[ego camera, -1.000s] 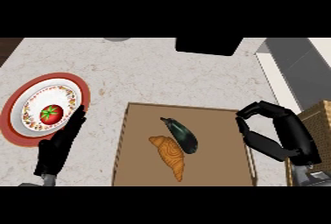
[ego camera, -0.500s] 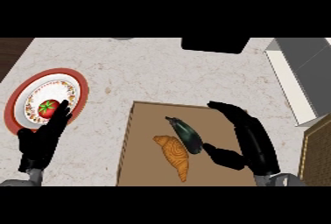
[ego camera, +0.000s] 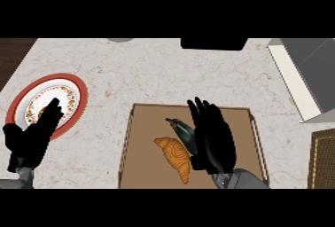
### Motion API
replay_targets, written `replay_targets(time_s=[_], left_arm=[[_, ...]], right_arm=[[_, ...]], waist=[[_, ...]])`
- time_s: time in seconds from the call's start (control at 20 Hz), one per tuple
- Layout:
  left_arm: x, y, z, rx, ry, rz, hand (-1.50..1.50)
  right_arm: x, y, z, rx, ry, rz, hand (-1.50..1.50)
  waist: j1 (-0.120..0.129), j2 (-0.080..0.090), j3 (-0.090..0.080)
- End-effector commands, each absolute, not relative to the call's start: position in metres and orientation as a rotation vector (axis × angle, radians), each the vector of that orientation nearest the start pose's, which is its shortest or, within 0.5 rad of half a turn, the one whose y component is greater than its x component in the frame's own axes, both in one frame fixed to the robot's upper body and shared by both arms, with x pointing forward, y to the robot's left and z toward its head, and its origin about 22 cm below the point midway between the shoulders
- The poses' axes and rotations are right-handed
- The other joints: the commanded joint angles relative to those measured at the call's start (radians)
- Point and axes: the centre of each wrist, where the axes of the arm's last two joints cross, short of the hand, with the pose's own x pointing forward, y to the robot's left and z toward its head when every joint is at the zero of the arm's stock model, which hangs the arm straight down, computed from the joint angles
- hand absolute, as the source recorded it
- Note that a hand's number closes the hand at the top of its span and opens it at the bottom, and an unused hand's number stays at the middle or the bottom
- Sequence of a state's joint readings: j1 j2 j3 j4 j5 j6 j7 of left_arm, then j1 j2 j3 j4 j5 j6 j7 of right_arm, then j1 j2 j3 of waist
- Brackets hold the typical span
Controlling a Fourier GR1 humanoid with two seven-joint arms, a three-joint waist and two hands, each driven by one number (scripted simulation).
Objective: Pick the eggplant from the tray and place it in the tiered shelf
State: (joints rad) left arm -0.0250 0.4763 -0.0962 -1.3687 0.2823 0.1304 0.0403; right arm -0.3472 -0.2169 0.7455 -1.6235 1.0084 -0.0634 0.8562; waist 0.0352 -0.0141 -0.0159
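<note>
- One left hand [ego camera: 29,137] shows at the view's lower left, fingers straight and relaxed, holding nothing. It lies over the near edge of the plate.
- One plate [ego camera: 73,91], red-rimmed with a patterned white centre, sits on the counter [ego camera: 144,75] under and beyond the left hand's fingers. The fingers hide part of its middle, and most of the tomato that lies on it.
- One tray [ego camera: 141,146], brown and flat, lies on the counter to the right of the left hand. Its near edge is cut off at the bottom of the view, and its middle is covered by the right hand.
- One croissant [ego camera: 175,155] lies on the tray just left of the right hand, close beside its palm; whether they touch cannot be told.
- One eggplant [ego camera: 182,129], dark, is on the tray right at the left side of the right hand. Only its stem end and a strip of its body show; the rest is under the hand.
- One right hand [ego camera: 212,137] lies over the tray's middle, fingers stretched out straight and close together, pointing away. Whether anything is pinched beneath it cannot be seen.
- One tiered shelf [ego camera: 307,75], grey and white, stands far right of the right hand, cut off by the view's edge.
</note>
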Motion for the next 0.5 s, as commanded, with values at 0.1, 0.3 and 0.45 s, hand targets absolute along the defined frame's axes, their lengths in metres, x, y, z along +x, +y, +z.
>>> replay_targets(time_s=[0.1, 0.3, 0.45], left_arm=[[0.246, 0.330, -0.004, 0.237, -1.334, -0.086, 0.00], [0.241, 0.339, 0.001, 0.235, -1.345, -0.093, 0.00], [0.244, 0.327, -0.002, 0.231, -1.342, -0.072, 0.00]], right_arm=[[0.230, -0.018, 0.054, -1.164, -0.931, 1.366, -1.50], [0.241, -0.005, 0.062, -1.179, -0.732, 1.489, -1.50], [0.258, 0.001, 0.065, -1.238, -0.666, 1.537, -1.50]], waist=[[0.002, 0.013, 0.008], [0.014, 0.011, 0.011], [0.010, 0.015, 0.013]])
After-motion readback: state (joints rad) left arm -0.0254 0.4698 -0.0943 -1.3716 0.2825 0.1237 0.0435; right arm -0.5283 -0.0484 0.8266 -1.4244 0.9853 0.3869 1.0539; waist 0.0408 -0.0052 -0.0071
